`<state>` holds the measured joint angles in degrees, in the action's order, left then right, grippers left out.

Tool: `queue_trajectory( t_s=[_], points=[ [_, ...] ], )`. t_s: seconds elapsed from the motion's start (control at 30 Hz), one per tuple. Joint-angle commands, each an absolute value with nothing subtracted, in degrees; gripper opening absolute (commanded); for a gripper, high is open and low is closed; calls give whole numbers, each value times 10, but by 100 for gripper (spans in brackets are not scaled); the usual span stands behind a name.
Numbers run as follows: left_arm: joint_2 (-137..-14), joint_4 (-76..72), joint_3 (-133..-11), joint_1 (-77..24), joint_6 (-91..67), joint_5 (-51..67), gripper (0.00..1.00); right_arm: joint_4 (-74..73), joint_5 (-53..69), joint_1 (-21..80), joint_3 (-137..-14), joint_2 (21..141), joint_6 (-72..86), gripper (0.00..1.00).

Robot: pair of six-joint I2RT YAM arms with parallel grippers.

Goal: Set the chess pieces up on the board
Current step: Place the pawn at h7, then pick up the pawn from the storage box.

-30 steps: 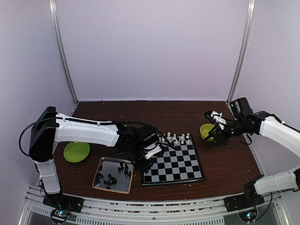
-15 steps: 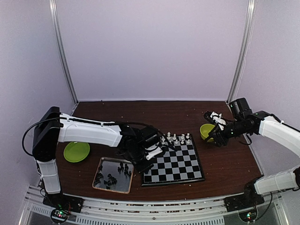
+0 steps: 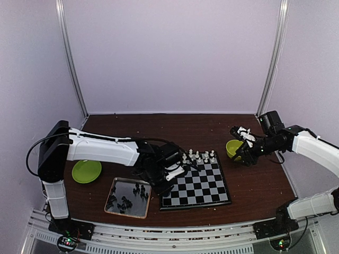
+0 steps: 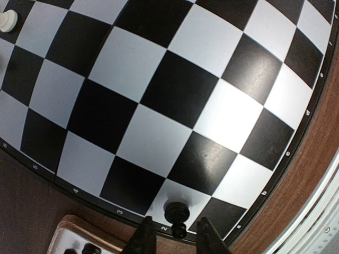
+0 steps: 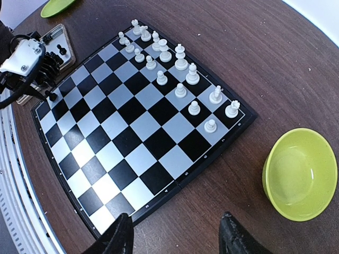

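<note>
- At the table's 9 o'clock end lies a green plate.
- At 3 o'clock of the plate sits a metal tray, which holds loose black pieces.
- The left gripper is above the board's 9 o'clock edge. Its jaws are released and flank one black piece without touching it.
- This piece stands on a light edge square near the 7 o'clock corner of the board.
- White pieces stand in two rows along the board's 12 o'clock edge.
- A green bowl sits at 2 o'clock of the board.
- The right gripper hangs near the bowl with its jaws spread wide and nothing between them.
</note>
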<state>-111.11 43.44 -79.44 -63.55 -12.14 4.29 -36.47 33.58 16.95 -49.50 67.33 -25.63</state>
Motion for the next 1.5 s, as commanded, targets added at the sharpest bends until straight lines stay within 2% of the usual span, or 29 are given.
queue_trajectory(
  t_s=[0.0,0.23,0.5,0.77,1.3,1.47],
  points=[
    [-1065,434,-818,-639,-131,22,33,-370,331,169,-503,678,-263,55],
    [-954,455,-784,-611,-171,-89,37,-372,331,168,-505,681,-264,55],
    [-906,461,-644,-538,-208,-77,26,-372,332,170,-505,685,-265,55],
    [-952,435,-637,-523,-208,-55,27,-372,328,174,-505,691,-265,55],
    [-1002,403,-647,-510,-199,-51,20,-373,323,175,-506,694,-267,55],
    [-1014,401,-650,-509,-195,-52,15,-374,320,175,-505,695,-267,55]
  ],
)
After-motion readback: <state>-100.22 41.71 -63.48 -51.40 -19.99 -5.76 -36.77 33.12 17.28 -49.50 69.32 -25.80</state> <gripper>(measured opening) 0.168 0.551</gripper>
